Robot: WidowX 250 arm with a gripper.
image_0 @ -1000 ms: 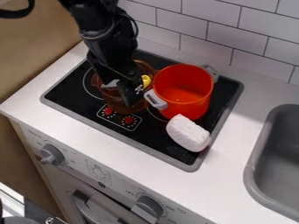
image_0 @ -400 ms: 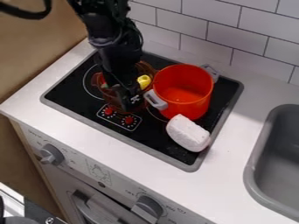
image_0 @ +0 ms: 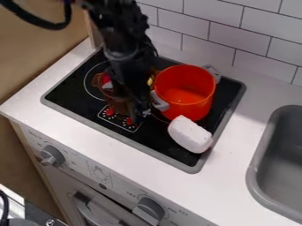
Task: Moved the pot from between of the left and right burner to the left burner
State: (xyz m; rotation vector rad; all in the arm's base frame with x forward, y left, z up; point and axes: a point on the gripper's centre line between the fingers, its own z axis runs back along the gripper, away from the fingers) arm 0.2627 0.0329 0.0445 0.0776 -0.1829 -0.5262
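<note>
Seemingly, the brown pot (image_0: 119,105) is beside the fingers (image_0: 139,111), whose spread I can't tell.

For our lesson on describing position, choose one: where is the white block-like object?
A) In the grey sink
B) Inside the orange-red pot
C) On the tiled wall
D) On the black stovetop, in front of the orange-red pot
D: the white block-like object lies on the black stovetop, just in front of the orange-red pot.
</note>
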